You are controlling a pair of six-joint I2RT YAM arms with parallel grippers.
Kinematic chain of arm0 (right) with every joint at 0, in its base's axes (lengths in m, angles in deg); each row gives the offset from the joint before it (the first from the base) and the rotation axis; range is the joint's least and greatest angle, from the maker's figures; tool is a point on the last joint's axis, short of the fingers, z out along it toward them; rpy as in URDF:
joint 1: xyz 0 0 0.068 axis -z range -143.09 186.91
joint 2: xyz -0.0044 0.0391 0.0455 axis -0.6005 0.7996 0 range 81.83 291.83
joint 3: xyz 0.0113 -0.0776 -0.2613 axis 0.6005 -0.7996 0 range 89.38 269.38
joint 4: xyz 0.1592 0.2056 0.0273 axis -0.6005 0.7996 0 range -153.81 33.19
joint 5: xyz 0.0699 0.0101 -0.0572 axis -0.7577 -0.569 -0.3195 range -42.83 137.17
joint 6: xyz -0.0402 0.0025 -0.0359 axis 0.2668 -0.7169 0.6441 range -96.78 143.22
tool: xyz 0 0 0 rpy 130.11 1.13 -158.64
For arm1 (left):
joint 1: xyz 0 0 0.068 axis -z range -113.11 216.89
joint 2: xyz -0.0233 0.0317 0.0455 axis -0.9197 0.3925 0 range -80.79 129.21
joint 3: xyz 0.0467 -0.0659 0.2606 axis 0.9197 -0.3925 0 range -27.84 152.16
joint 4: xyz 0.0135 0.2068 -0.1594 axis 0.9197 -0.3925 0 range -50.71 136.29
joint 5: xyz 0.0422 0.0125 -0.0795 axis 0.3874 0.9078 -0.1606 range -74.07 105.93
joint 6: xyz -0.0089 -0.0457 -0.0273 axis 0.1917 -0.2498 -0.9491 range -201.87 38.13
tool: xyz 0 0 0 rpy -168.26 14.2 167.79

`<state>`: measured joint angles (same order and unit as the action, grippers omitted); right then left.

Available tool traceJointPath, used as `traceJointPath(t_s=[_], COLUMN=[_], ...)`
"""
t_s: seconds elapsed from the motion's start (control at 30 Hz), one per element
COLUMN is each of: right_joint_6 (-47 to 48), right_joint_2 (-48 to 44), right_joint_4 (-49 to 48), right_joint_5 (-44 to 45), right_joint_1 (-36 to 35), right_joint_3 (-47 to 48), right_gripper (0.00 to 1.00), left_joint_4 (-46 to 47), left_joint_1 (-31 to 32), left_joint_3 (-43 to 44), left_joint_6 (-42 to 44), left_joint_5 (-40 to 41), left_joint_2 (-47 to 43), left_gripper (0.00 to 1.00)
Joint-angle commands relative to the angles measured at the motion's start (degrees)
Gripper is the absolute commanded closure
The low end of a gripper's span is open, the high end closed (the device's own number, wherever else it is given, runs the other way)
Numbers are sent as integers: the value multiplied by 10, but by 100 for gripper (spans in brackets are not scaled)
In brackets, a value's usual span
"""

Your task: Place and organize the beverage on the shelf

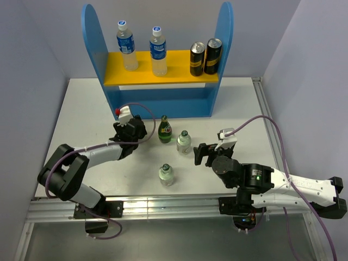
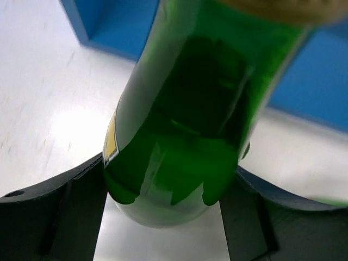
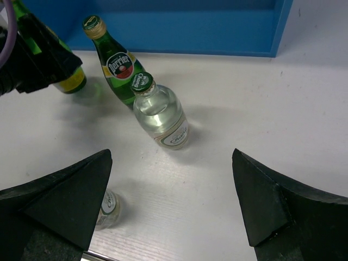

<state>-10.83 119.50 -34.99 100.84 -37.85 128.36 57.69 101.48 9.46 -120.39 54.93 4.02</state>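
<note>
A dark green glass bottle [image 2: 174, 136] is gripped between the closed fingers of the left gripper [image 1: 133, 129], just before the blue two-level shelf [image 1: 163, 103]. On the white surface [image 1: 81, 119] to its right, a second green bottle [image 1: 165, 130] and two short clear bottles [image 1: 184, 142] [image 1: 167, 175] are stood upright. The right gripper [image 1: 202, 153] is held wide open, empty.

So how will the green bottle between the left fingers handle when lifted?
Likely slippery: the green bottle is smooth, glossy glass, and the left gripper holds it only by its curved sides. Probably heavy for its size, being glass. It is round, so apt to roll if tipped, and may break if dropped.
</note>
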Motion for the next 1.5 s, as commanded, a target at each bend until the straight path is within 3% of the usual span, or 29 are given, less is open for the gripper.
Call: traceJointPath(t_s=[0.0,0.57,0.87,1.17,1.3,1.47], right_joint_6=[-9,-7,1,-7,-16,-28], right_joint_2=[0,10,12,16,12,-5], right_joint_4=[-4,-7,-13,-5,4,12], right_joint_5=[24,43,50,46,40,35], right_joint_1=[-4,-4,-3,-4,-3,-4], right_joint_3=[3,1,0,3,5,3], right_gripper=[2,2,2,2,2,2], left_joint_4=[119,101,77,-91,-129,-167], left_joint_1=[-30,-112,-127,-126,-117,-73], left_joint_3=[75,264,317,329,277,194], left_joint_6=[31,62,77,27,8,-5], left_joint_5=[-16,-61,-72,-136,-154,-112], left_joint_2=[5,180,227,196,150,76], left_gripper=[100,100,100,100,100,100])
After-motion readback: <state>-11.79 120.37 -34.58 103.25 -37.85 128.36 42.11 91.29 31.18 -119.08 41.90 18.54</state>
